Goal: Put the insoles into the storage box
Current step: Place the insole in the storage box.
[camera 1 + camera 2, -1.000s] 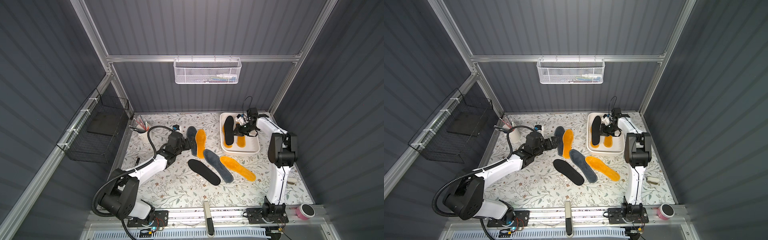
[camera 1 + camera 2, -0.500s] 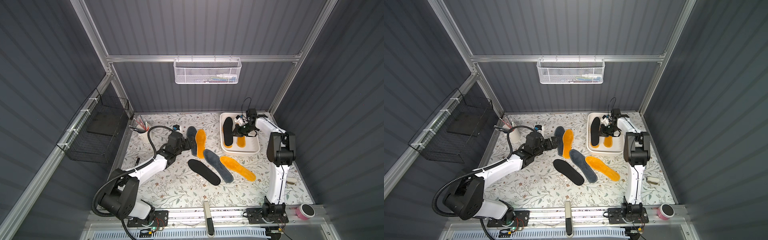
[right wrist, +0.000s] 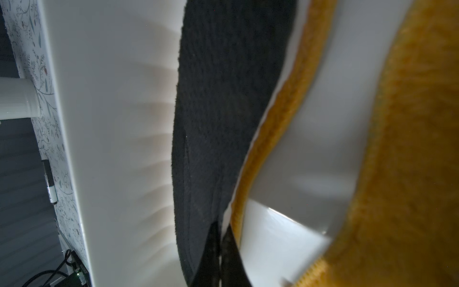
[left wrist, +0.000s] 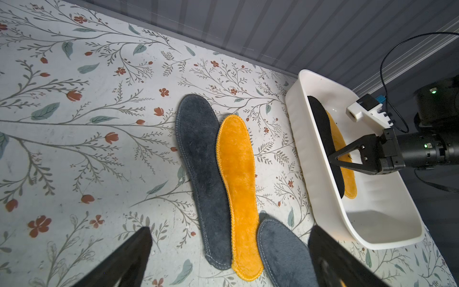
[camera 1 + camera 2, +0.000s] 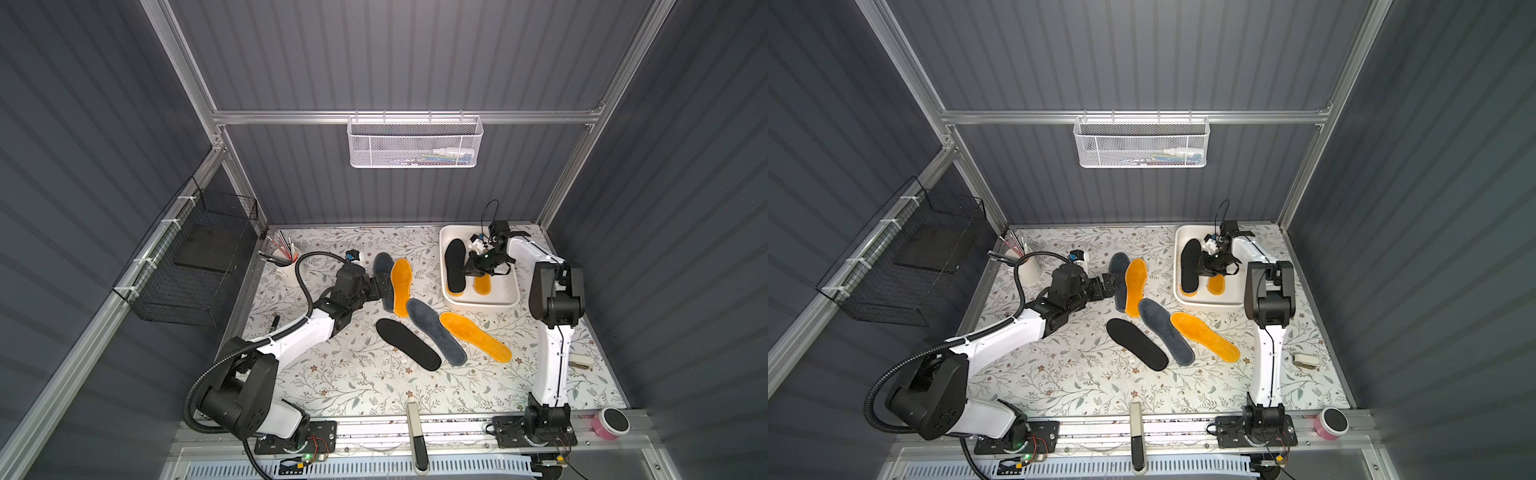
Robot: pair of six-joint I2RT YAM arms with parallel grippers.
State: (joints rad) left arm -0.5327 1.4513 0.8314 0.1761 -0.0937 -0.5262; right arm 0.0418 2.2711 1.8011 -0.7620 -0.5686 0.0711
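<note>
The white storage box (image 5: 482, 305) stands at the back right. In it a black insole (image 5: 455, 266) lies over an orange one, with another orange insole (image 5: 482, 284) beside them. My right gripper (image 5: 467, 270) is shut inside the box, its tip (image 3: 219, 231) at the black insole's edge, and that edge is pinched between its fingers. On the table lie a grey insole (image 5: 384, 266), an orange insole (image 5: 402, 286), a second grey one (image 5: 436, 332), an orange one (image 5: 476, 343) and a black one (image 5: 407, 343). My left gripper (image 4: 228, 248) is open, well above the table, by the first grey and orange pair.
A white cup of pens (image 5: 286, 270) stands at the back left, with a marker (image 5: 274, 322) lying near the left edge. A black wire basket (image 5: 195, 266) hangs on the left wall and a white mesh basket (image 5: 415, 143) on the back wall. A pink tape roll (image 5: 613, 422) sits at the front right.
My right gripper has lowered the black insole a little inside the box. The left arm has not moved.
</note>
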